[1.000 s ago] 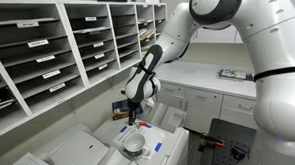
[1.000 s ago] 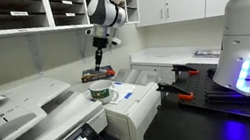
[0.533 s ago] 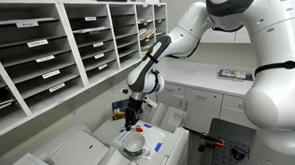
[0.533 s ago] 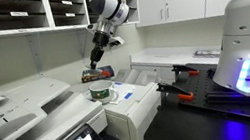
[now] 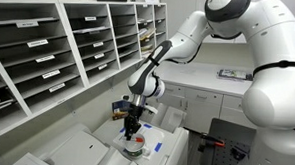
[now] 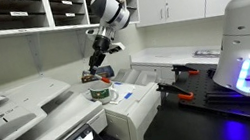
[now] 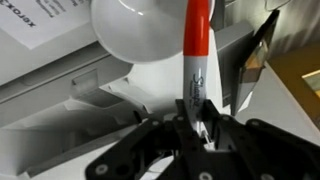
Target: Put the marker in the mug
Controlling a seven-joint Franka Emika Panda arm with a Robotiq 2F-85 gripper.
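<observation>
My gripper (image 5: 134, 123) (image 6: 95, 65) (image 7: 197, 118) is shut on a marker (image 7: 196, 60) with a white barrel and a red end. It holds the marker at a slant just above the small grey-green mug (image 5: 134, 145) (image 6: 100, 92). In the wrist view the mug's pale interior (image 7: 135, 28) fills the upper left, with the marker's red end beside its rim. The mug stands on top of a white printer (image 5: 165, 143) (image 6: 130, 102).
A large copier (image 6: 21, 117) stands next to the printer. Mail-slot shelves (image 5: 59, 49) line the wall behind. A colourful packet (image 6: 98, 74) lies on the counter behind the mug. A white counter (image 5: 203, 80) with cabinets runs to the side.
My gripper has come across with the marker, from behind the mug to just above its opening.
</observation>
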